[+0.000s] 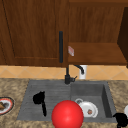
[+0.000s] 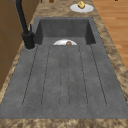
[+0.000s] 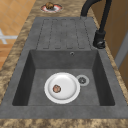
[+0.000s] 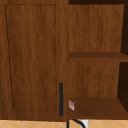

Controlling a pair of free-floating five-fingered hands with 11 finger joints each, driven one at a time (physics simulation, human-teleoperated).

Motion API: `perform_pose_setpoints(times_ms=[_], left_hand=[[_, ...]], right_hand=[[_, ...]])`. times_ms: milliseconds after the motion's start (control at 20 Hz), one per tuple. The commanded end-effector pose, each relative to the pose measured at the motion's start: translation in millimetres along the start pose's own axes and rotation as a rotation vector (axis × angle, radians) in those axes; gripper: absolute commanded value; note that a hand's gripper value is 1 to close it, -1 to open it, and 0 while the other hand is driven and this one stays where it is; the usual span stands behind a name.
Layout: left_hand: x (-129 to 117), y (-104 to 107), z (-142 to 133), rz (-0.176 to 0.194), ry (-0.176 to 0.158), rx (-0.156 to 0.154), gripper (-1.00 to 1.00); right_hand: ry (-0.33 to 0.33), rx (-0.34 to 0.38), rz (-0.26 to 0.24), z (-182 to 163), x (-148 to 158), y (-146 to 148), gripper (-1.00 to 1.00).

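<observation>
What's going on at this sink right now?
Two black hands hang at the sink, neither holding anything. The left hand hovers over the ribbed drainboard; the right hand sits at the counter's front right corner. A red ball shows at the sink's front edge. In the basin lies a white plate with a small brown morsel. The cabinet's right side stands open, with a small pinkish thing at its shelf edge.

We see the sink [image 1: 107, 100] set in the counter [image 1: 15, 87], its basin right of the draining board [image 1: 50, 92]. A plate [image 3: 62, 87] lies in the basin beside the drain [image 3: 82, 80], carrying what may be a food scrap [image 3: 56, 88]. The faucet [image 1: 67, 77] stands behind.
</observation>
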Motion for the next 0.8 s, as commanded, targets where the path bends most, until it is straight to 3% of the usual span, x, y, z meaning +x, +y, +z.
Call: perform_pose_setpoints(times_ms=[0, 250, 750], left_hand=[[1.7, -0.7, 0.1, -0.034, 0.015, 0.144, -1.0], [3.7, -1.5, -0.6, -0.043, 0.006, 0.163, -1.0], [7.0, -4.0, -3.1, -0.124, 0.004, 0.182, -1.0]], right_hand=[[0.0, 0.0, 0.0, 0.0, 0.0, 0.0, 0.0], [0.0, 0.0, 0.0, 0.0, 0.0, 0.0, 0.0], [0.0, 0.0, 0.0, 0.0, 0.0, 0.0, 0.0]])
